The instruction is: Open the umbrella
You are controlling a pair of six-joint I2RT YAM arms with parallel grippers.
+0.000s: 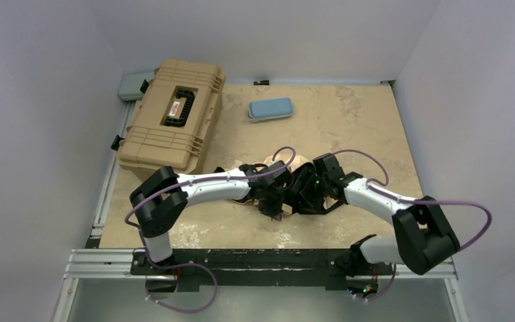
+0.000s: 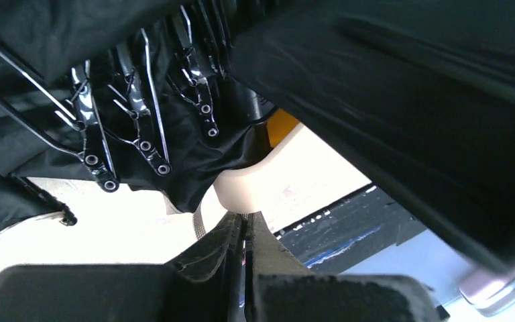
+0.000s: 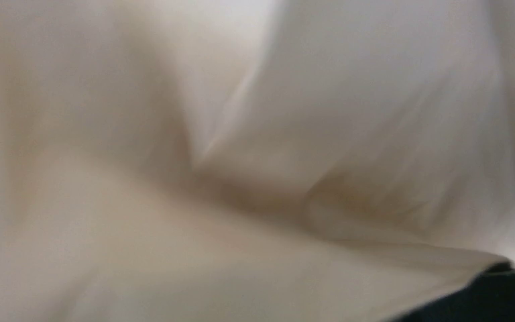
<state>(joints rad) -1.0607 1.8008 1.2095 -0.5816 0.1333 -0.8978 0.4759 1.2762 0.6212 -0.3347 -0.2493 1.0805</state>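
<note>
1. Beige-and-black umbrella (image 1: 302,162) bunched in the middle of the table (image 1: 362,121).
2. Pinched fully closed just under its beige handle (image 2: 251,180): left gripper (image 2: 246,218); hold on anything unclear.
3. Buried against cloth: right gripper (image 1: 306,193); spread impossible to tell.

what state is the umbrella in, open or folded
Folded, not spread: the umbrella is a small bundle between the arms, and its black ribs lie bunched side by side.
</note>
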